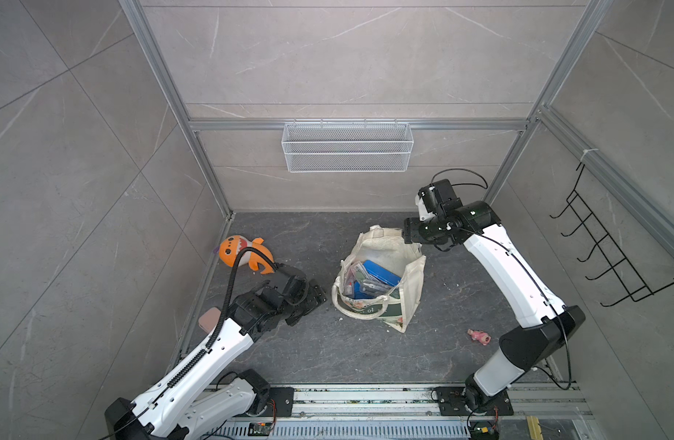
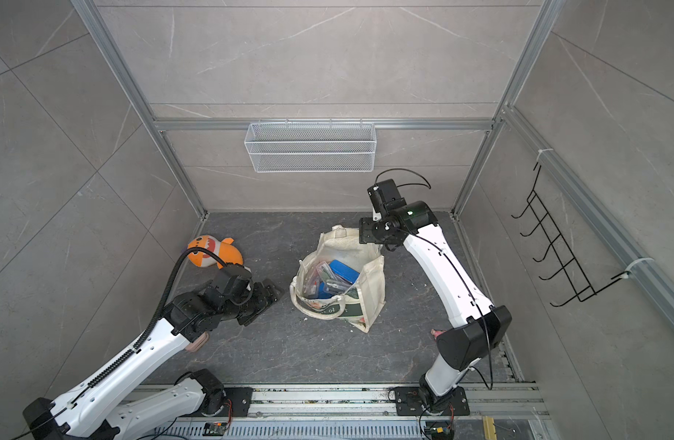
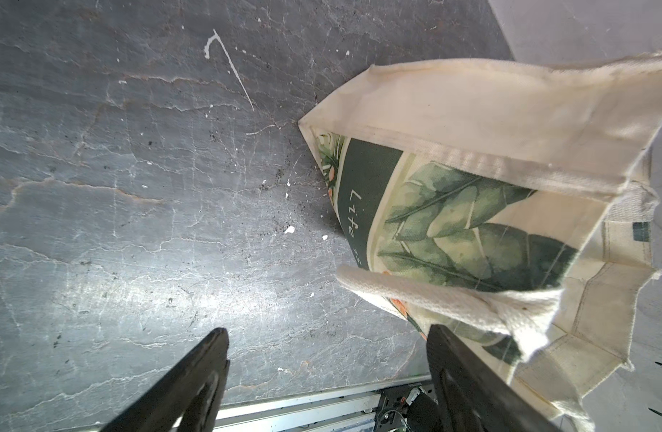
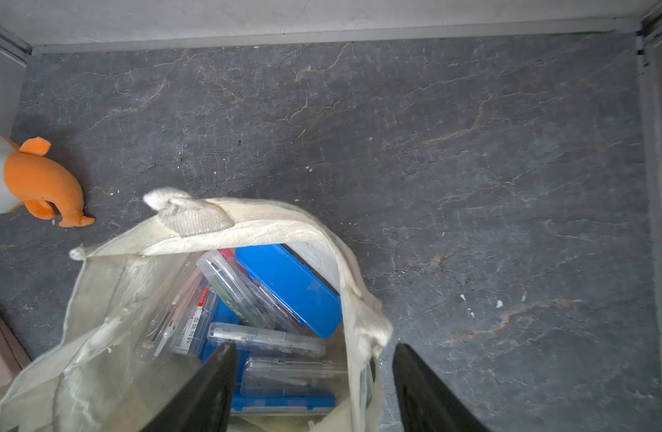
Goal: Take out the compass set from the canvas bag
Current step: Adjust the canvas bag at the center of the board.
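The cream canvas bag [image 1: 413,282] [image 2: 373,289] stands open mid-floor, its green printed panel [image 3: 363,179] facing the front. Inside lie a blue box [image 4: 288,284] and several clear-lidded cases. One clear case on a blue base [image 4: 284,377] holds a metal instrument; whether it is the compass set I cannot tell. My right gripper [image 4: 314,351] [image 1: 408,238] hangs open over the bag's far right corner, straddling the rim [image 4: 363,325] without pinching it. My left gripper [image 3: 327,336] [image 1: 318,293] is open and raised beside the bag's left side, holding nothing.
An orange plush toy [image 1: 240,253] lies at the back left. A beige box [image 1: 209,318] sits under the left arm and a small pink toy [image 1: 480,337] near the right arm. A wire basket [image 1: 346,146] hangs on the back wall, a black rack [image 1: 609,259] on the right wall.
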Robot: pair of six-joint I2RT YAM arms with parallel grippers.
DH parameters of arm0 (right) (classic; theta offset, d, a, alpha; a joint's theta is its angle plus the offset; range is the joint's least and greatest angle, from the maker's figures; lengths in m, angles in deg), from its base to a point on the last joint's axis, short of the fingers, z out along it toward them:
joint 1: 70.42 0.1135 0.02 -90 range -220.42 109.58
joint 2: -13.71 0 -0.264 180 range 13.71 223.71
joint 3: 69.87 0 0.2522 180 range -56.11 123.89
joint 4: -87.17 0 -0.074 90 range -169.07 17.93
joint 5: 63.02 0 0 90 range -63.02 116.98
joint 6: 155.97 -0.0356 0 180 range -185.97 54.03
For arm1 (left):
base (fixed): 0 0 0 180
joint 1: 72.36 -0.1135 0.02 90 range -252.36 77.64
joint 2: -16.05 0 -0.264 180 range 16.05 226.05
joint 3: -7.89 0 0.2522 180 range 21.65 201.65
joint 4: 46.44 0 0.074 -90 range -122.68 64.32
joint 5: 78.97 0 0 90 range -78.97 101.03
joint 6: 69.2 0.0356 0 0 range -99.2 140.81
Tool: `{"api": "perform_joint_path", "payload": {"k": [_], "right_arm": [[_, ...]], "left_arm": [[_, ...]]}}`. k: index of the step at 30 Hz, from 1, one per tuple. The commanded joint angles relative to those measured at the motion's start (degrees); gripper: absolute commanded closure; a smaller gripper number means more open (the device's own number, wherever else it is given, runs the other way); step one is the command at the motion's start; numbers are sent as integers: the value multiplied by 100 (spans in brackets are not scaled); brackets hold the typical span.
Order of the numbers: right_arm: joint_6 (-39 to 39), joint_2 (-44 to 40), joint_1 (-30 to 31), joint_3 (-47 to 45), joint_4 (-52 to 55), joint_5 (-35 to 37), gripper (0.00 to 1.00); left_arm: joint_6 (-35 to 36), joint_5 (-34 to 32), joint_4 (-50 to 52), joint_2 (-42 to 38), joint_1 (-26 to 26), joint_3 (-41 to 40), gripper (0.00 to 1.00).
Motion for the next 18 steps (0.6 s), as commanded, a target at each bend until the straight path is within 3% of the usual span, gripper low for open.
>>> {"api": "perform_joint_path", "payload": {"k": [1,4,18], "right_arm": [[308,277,-109,263,-32,-691,31],[429,485,-163,265,43,-824,33],[478,349,-412,123,154,-123,31]], "left_arm": [[-226,-136,-87,17,59,70,14],[-286,-58,-210,9,61,16,14],[-865,175,-413,-24,448,302,14]]}}
